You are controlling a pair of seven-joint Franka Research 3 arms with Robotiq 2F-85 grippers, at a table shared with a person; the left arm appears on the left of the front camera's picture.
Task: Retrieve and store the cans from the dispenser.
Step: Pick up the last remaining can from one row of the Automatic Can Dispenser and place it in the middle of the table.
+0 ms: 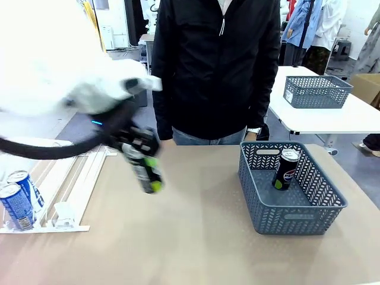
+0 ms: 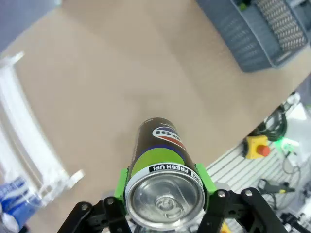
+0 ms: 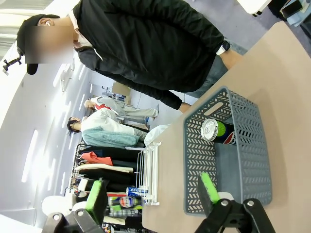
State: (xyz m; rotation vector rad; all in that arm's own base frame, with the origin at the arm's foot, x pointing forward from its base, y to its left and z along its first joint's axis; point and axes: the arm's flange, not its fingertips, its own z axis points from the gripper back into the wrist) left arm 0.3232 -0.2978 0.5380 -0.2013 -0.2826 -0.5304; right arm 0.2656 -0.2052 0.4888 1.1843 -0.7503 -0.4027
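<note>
My left gripper [image 1: 142,155] is shut on a black can with a green band [image 1: 148,173], holding it tilted above the table between the dispenser and the basket. In the left wrist view the can [image 2: 163,160] sits between the green pads [image 2: 121,182], its silver top toward the camera. The white dispenser [image 1: 65,178] lies at the left, with two blue cans [image 1: 18,205] at its front stops. A black Pepsi can [image 1: 286,169] leans inside the grey basket [image 1: 297,217]. My right gripper [image 3: 153,194] is open and holds nothing, facing the basket [image 3: 243,184].
A person in a black jacket [image 1: 217,65] stands at the far edge of the table, hands down. A second grey basket [image 1: 314,92] sits on a white table behind. Bare brown tabletop [image 1: 196,237] spans the space between dispenser and basket.
</note>
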